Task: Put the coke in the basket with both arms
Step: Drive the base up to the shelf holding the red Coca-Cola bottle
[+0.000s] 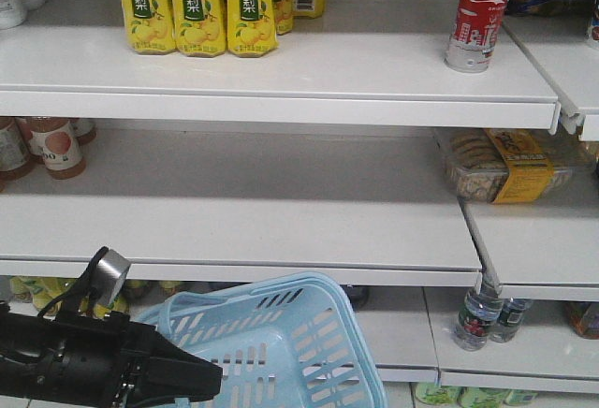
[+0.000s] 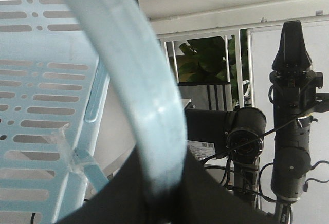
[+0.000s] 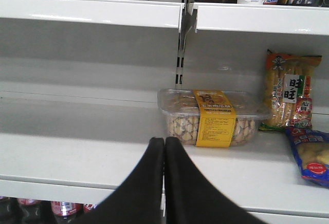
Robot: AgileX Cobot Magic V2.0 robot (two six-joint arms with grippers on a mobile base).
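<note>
Store shelving [image 1: 234,230]; coke can [image 1: 479,15] upright on the top shelf [image 1: 281,71], far right. Your left gripper [image 1: 208,382] jaws seem clamped on the handle [image 2: 149,111] of the basket [image 1: 318,333]; right gripper [image 3: 164,149] jaws pressed together, empty. Risks: basket swinging from one hold; unopened jaws toppling the can.

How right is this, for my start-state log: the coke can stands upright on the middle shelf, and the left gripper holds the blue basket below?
One slip: the coke can stands upright on the top shelf, not the middle one, as the exterior front-facing view shows. The left gripper does hold the blue basket below.
</note>
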